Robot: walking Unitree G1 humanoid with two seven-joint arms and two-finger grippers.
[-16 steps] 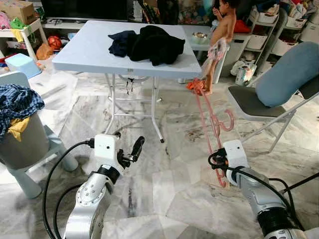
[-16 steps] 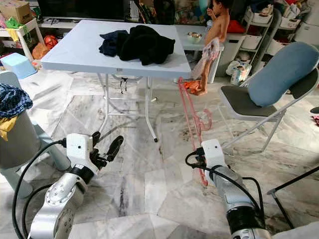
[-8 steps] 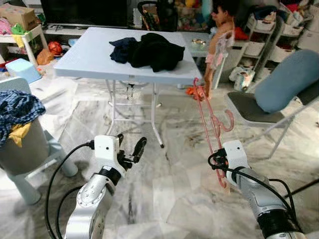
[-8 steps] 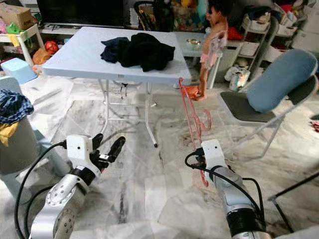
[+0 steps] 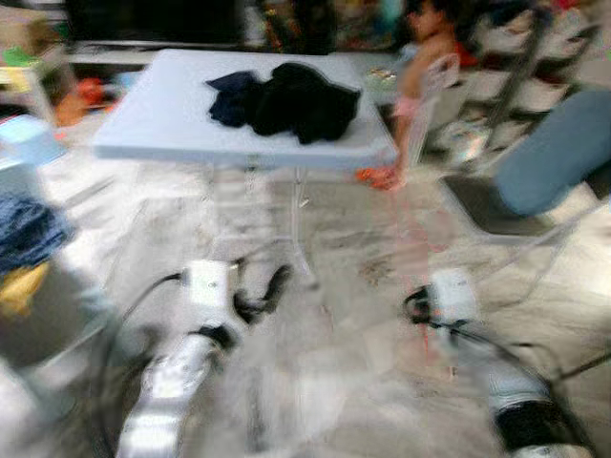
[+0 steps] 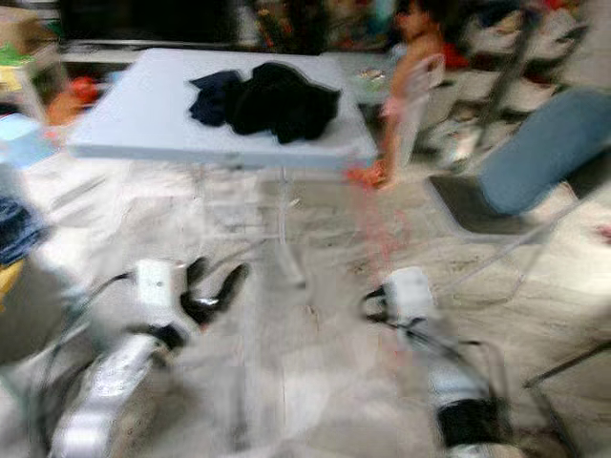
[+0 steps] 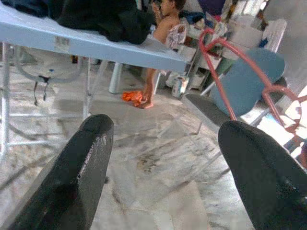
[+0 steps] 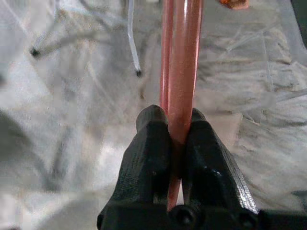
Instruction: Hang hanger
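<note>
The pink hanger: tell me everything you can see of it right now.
The pink hanger looks like smooth, glossy plastic, salmon pink. In the right wrist view two of its bars run side by side between the jaws of the right gripper, which are shut on them. In the left wrist view it stands up off the floor, two long thin bars rising to meet at a rounded end at the top, with smaller curved pieces lower down. The head views are blurred, showing only a faint pink streak.
</note>
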